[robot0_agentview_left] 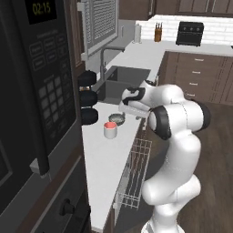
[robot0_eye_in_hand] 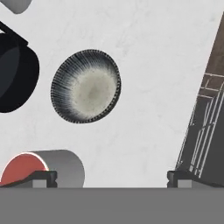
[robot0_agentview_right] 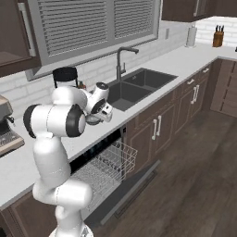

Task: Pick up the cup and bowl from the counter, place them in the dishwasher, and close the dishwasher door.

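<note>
The grey bowl (robot0_eye_in_hand: 85, 86) sits upright on the pale counter (robot0_eye_in_hand: 157, 61), and the white cup (robot0_eye_in_hand: 46, 167) with its red inside stands close beside it. From the left base view, the bowl (robot0_agentview_left: 116, 119) lies just beyond the cup (robot0_agentview_left: 110, 130). My gripper (robot0_eye_in_hand: 111, 179) hovers above the counter near both, open, with nothing between its fingers; one fingertip (robot0_eye_in_hand: 43, 177) overlaps the cup in the picture. The gripper (robot0_agentview_left: 127, 108) hangs over the counter's front edge. Below, the dishwasher door (robot0_agentview_right: 134, 185) lies open and flat, with the white wire rack (robot0_agentview_right: 106, 166) pulled out.
Three stacked black round things (robot0_agentview_left: 87, 98) stand against the left side next to the bowl. The dark double sink (robot0_agentview_left: 119, 82) and its tap (robot0_agentview_right: 121, 62) lie farther along. A black oven tower (robot0_agentview_left: 36, 118) fills the near left. Brown cupboards stand beside the dishwasher.
</note>
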